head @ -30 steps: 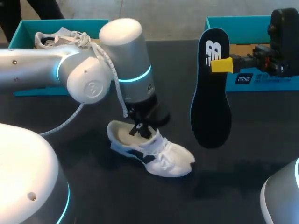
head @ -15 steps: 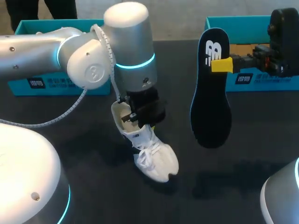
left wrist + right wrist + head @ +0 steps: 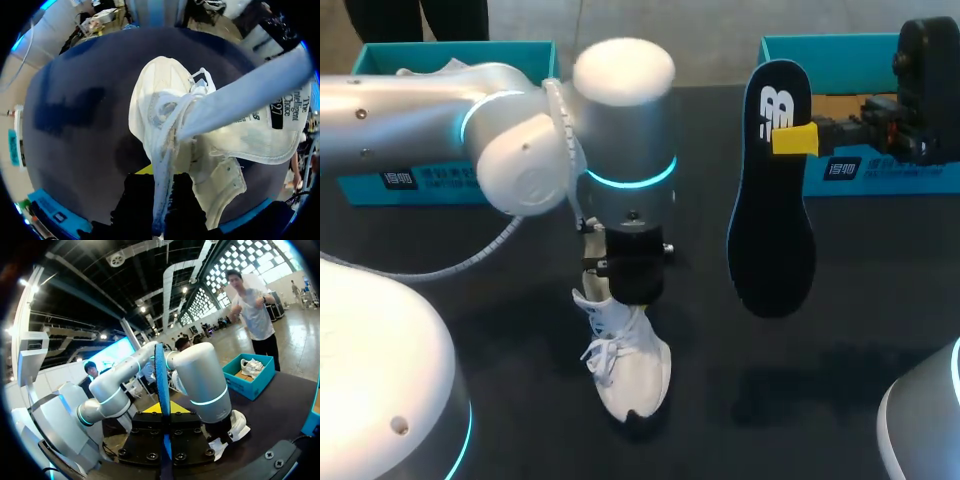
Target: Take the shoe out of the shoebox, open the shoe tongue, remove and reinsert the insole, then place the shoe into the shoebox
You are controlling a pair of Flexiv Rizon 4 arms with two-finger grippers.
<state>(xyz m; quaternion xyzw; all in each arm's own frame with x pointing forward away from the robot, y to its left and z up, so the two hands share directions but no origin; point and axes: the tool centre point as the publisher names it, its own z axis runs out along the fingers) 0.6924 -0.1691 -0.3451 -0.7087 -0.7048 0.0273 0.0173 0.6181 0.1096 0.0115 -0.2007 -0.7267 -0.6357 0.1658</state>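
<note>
The left gripper pinches the white lace-up sneaker at the side of its opening, near the laces. In the left wrist view a thin white edge of the shoe runs up between the two black fingers, which press on it from both sides. Ahead of these jaws lie the loose laces and the toe, and the padded tongue folds out to one side. From above, the sneaker hangs below the jaws with its toe pointing away from them. I cannot tell whether the toe touches the dark tabletop.

The right gripper is clamped on the black foam insole near its heel end, and the long forepart hangs below the jaws. In the right wrist view the insole stands edge-on between the yellow tips. The sneaker is well apart from it, beyond the jaws.

One teal cardboard shoebox stands behind the left gripper, and another teal shoebox sits behind the right one.
</note>
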